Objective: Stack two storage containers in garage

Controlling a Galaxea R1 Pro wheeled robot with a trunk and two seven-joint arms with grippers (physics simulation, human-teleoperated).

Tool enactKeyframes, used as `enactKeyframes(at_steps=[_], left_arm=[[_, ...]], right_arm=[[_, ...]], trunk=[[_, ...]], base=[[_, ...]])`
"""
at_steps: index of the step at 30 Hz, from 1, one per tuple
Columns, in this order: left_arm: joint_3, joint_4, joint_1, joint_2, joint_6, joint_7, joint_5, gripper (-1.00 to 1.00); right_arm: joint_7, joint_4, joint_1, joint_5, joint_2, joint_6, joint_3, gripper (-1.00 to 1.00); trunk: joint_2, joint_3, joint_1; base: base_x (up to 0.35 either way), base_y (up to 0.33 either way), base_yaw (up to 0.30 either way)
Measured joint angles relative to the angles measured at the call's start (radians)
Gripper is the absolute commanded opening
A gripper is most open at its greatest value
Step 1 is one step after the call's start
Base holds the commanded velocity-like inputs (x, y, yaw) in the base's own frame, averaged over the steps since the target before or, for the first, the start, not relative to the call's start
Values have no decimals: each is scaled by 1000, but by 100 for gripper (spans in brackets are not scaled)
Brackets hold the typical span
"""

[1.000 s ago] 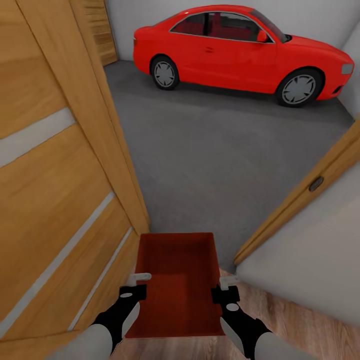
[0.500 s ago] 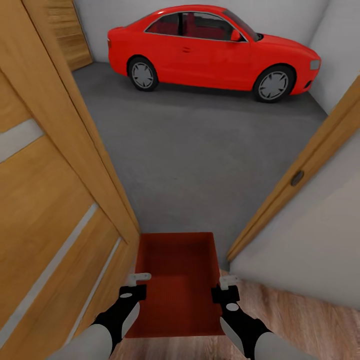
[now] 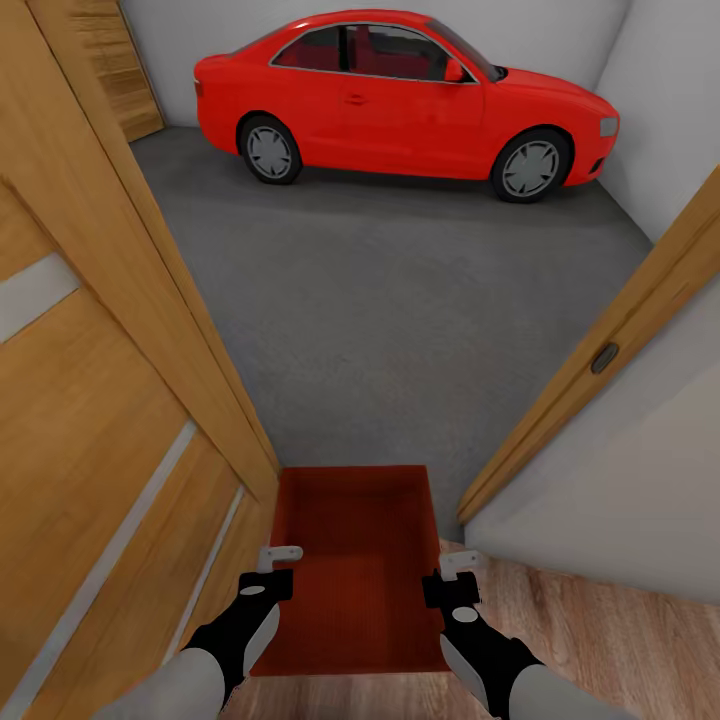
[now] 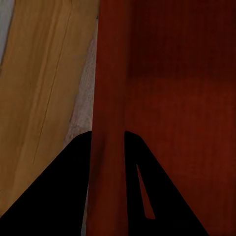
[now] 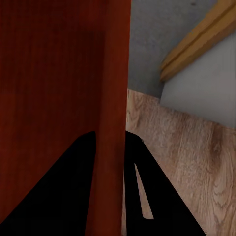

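One red-orange storage container point(image 3: 355, 560) is carried level between both arms at the doorway threshold, its open top up and its far end already over the grey concrete floor point(image 3: 400, 300) of the garage. Left gripper point(image 3: 272, 568) is clamped on the left long wall, right gripper point(image 3: 452, 575) on the right long wall; in each wrist view the dark fingers point(image 4: 64, 191) are seen straddling the thin red wall, one inside and one outside, so both jaws are judged closed on the bin. Opposed grips at roughly the same point along the length are probably used to keep the flat bin from tipping or twisting while the base is driven. The bin is held low and close to the trunk, likely to clear the narrow gap between the open wooden door point(image 3: 100, 400) on the left and the door frame point(image 3: 600, 350) with white wall on the right. Light wood-plank flooring point(image 5: 182, 162) is seen under the right side, so the robot is judged not yet fully inside. A red car point(image 3: 400, 100) is parked at the far wall, well apart; plenty of bare concrete is available before it for set-down. Nothing is seen inside the bin.
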Motion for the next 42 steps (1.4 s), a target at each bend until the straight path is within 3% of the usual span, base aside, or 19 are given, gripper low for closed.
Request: enactKeyframes(at_steps=[12,42], left_arm=[[0,2,0,1,-7,-3,3,-100],[0,3,0,0,-9,0,4,-100]], right_arm=[[-2,-2,0,9,1,0,-4,-100],[-1,-2,0,11,0,0,-4,-100]], trunk=[[0,0,0],[0,0,0]], base=[[72,169,-40],[0,1,-240]])
